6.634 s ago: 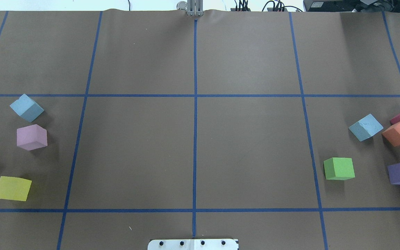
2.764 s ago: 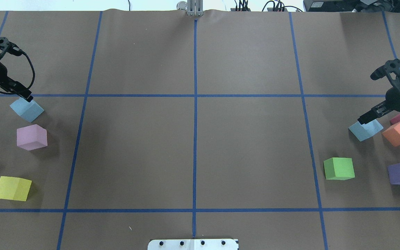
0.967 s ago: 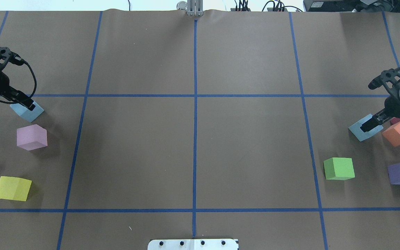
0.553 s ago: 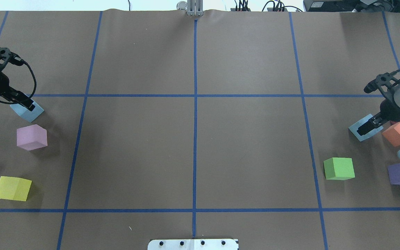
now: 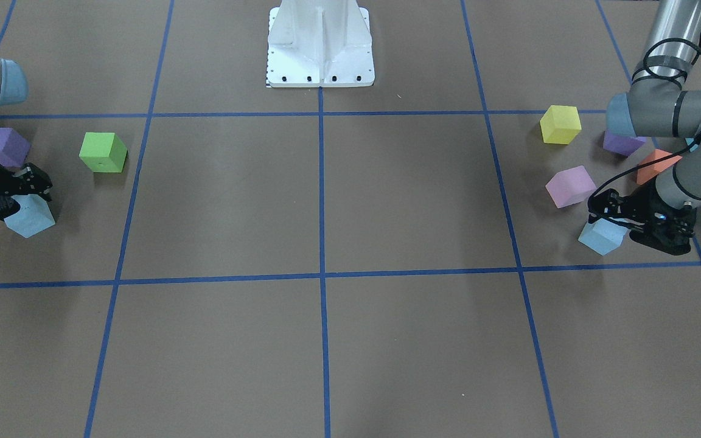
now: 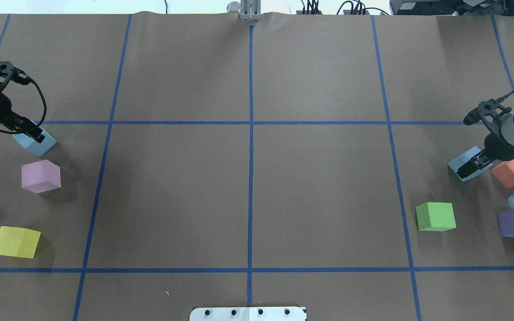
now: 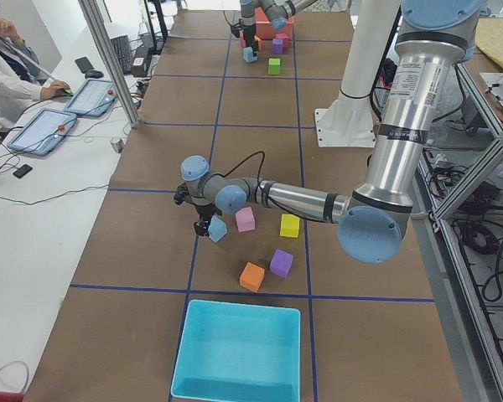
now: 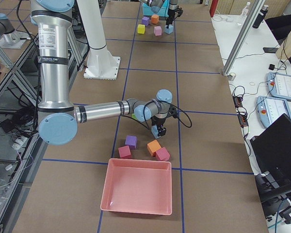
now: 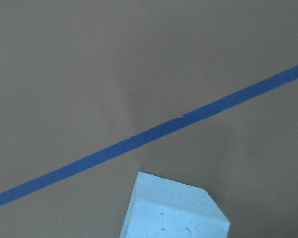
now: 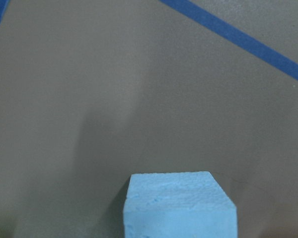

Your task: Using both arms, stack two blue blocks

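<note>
Brown-paper table point(image 6: 248, 178) w/ blue tape grid. Left tool point(image 6: 37, 134) is low over left blue block point(image 5: 600, 237), right tool point(image 6: 466, 168) over right blue block point(image 5: 29, 218). Both are spread, neither is pinching. Blocks are on the table at opposite ends, well apart.

The table point(image 6: 172, 196) is brown with a blue tape grid point(image 6: 250, 178); pale blue block point(image 5: 597, 240), pink block point(image 6: 40, 177), yellow block point(image 6: 16, 241), green block point(image 6: 435, 216).
</note>
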You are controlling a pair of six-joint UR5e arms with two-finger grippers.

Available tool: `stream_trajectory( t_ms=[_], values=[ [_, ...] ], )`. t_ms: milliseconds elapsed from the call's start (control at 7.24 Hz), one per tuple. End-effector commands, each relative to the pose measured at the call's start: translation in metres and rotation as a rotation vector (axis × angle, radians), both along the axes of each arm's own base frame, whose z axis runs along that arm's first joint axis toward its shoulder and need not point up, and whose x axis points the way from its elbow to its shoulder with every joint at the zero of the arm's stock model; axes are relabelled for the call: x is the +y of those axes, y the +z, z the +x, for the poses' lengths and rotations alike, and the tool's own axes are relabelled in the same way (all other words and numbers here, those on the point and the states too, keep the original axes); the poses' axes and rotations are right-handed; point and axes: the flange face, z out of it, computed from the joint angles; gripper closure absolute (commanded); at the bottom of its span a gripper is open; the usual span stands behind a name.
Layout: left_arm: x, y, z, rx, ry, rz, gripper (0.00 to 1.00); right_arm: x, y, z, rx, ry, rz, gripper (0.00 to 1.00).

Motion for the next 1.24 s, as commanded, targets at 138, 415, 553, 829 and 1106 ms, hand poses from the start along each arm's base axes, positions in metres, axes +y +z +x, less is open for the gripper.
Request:
stream_trajectory(
  t_ms=[138,415,553,829,1106],
  values=[
    [0.0,0.0,0.0,0.001,0.002,0.0,0.02,-0.008,-0.01,-0.008,-0.008,-0.015,0.032,0.35],
    [0.0,0.0,0.0,0.0,0.001,0.0,0.02,-0.011,-0.018,-0.011,-0.017,-0.016,0.045,0.43],
    [0.0,-0.002,-0.001,-0.002,0.003,0.014,0.02,-0.019,-0.037,-0.016,-0.039,-0.011,0.069,0.42],
    [0.006,0.002,-0.004,-0.005,0.009,0.016,0.02,-0.033,-0.071,-0.024,-0.069,0.026,0.069,0.42],
    [0.007,0.001,-0.001,-0.004,0.012,0.016,0.02,-0.055,-0.125,-0.044,-0.084,0.116,0.001,0.42]
  ],
)
